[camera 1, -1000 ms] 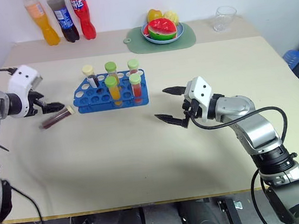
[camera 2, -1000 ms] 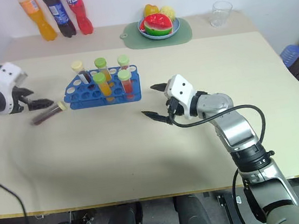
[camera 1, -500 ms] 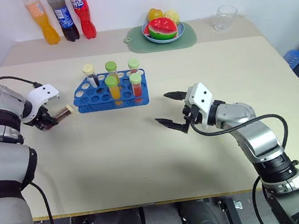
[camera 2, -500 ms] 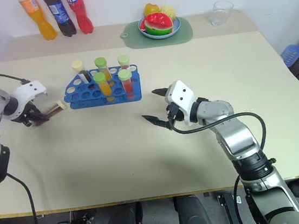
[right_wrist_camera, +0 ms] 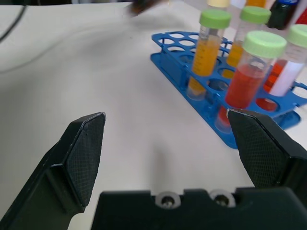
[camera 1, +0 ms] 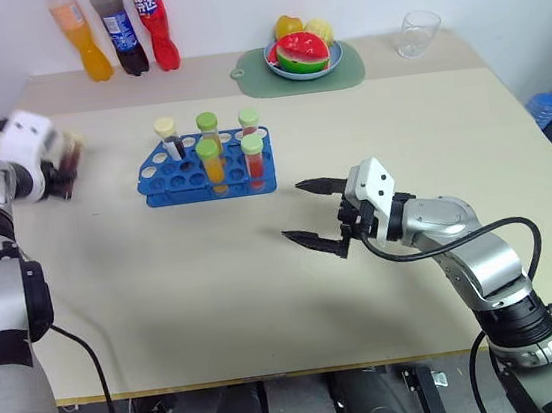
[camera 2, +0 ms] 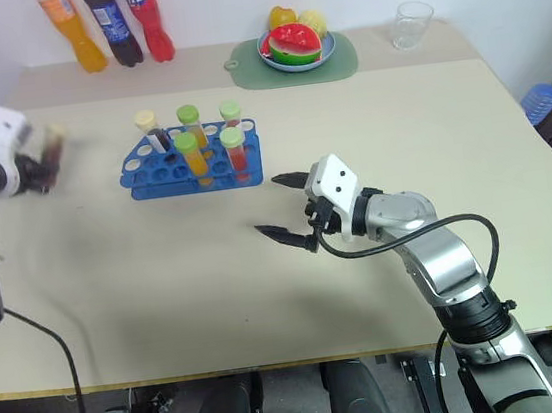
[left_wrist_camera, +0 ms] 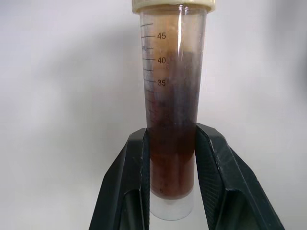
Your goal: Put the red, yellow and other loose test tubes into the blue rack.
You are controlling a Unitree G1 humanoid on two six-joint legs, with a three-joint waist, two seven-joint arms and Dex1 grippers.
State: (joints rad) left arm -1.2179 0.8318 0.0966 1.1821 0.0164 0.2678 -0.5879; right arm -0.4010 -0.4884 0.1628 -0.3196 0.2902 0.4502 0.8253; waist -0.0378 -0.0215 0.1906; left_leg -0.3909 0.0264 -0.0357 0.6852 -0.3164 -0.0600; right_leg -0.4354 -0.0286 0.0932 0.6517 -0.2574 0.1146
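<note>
Beige and rectangular, the surface [camera 1: 264,268] stands against a white wall, with three soft-drink bottles [camera 1: 113,30] in orange, dark and red lined up at its far left edge. Farther right along the far edge lies a green mat [camera 1: 350,68] carrying a blue plate of fruit [camera 1: 302,50], and right of that stands a clear glass cup [camera 1: 418,33]. The blue rack [camera 1: 206,170] sits on the left-centre part of the surface, with five capped tubes upright in its holes: a pale-capped one with dark liquid at the far left, and four green-capped ones holding orange or red liquid. The left end effector [left_wrist_camera: 170,182] is raised at the far left of the scene, well apart from the rack, its two black fingers [left_wrist_camera: 129,187] clamped on the lower part of a test tube [left_wrist_camera: 172,105] filled with dark brown liquid and topped with a cream cap; the tube is off the surface. The right end effector [camera 1: 315,212] hovers over the middle of the surface, right of and nearer than the rack, with its fingers spread wide apart and nothing between them.
</note>
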